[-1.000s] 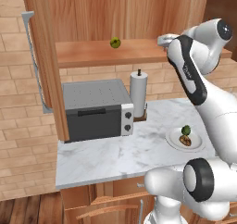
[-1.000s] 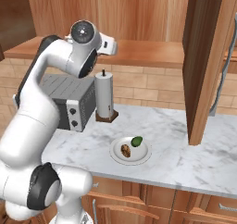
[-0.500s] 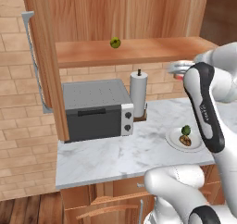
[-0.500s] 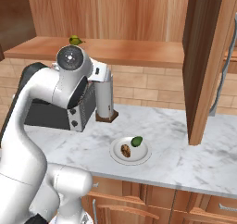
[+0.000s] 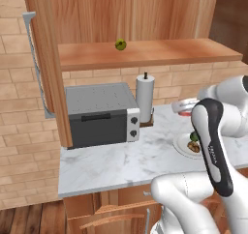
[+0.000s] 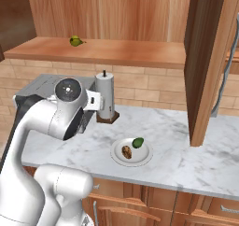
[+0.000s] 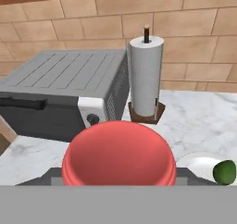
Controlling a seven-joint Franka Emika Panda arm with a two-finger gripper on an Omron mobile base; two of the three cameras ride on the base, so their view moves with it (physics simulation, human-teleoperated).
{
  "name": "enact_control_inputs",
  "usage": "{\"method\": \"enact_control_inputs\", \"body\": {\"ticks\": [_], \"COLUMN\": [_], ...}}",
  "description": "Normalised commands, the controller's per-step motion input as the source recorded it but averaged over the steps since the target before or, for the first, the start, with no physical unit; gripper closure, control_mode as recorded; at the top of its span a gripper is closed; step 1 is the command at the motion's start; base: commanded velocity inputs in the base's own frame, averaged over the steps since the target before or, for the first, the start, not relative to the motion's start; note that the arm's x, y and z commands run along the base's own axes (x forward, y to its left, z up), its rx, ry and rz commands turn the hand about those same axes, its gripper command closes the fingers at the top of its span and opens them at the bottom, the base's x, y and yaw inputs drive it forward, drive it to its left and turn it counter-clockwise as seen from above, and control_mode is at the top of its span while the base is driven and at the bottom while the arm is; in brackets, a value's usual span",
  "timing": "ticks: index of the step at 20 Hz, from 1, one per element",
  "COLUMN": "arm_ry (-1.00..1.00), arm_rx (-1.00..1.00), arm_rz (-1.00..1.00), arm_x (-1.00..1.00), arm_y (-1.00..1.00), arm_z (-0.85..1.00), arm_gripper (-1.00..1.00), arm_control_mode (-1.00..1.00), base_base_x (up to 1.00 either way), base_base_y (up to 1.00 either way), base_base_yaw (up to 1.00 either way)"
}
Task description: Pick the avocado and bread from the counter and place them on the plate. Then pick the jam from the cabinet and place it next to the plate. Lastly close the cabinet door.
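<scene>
Jam (image 7: 119, 153), smooth round red jar, apparently clamped in tool (image 7: 119, 174) above veined marble counter (image 7: 194, 114).

Left base view: you look from behind arm's left, forward and down over table (image 5: 121, 160), mid distance; toaster oven (image 5: 99, 114) centre left, paper-towel roll (image 5: 144, 97) centre, plate (image 5: 186, 146) at right edge behind arm.

Right base view: you look from behind arm's right; same table (image 6: 186, 150), roll (image 6: 105, 98), plate (image 6: 132, 151) lower centre, open cabinet (image 6: 112, 47) across top.

Hand view: you sit close and low, facing brick wall; jam (image 7: 119, 156) fills lower centre, oven (image 7: 65, 96) left, roll (image 7: 146, 77) centre.
</scene>
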Motion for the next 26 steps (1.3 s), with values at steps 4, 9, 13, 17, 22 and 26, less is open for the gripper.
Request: {"method": "enact_control_inputs", "body": {"ticks": [4, 9, 13, 17, 22, 26], "arm_ry": [0.08, 0.13, 0.07, 0.01, 0.0, 0.0], "arm_rx": [-0.05, -0.07, -0.09, -0.07, -0.02, 0.0], "arm_rz": [0.1, 0.1, 0.07, 0.04, 0.04, 0.04], "arm_x": [0.06, 0.24, 0.3, 0.34, 0.15, 0.17], "arm_y": [0.23, 0.13, 0.0, 0.0, 0.0, -0.03], "arm_z": [-0.64, -0.65, -0.57, -0.48, -0.28, -0.22], "arm_gripper": [1.0, 1.0, 1.0, 1.0, 1.0, 1.0], "arm_control_mode": [-1.0, -1.0, -1.0, -1.0, -1.0, -1.0], "base_base_x": [0.0, 0.0, 0.0, 0.0, 0.0, 0.0], "base_base_y": [0.0, 0.0, 0.0, 0.0, 0.0, 0.0], "base_base_yaw": [0.0, 0.0, 0.0, 0.0, 0.0, 0.0]}}
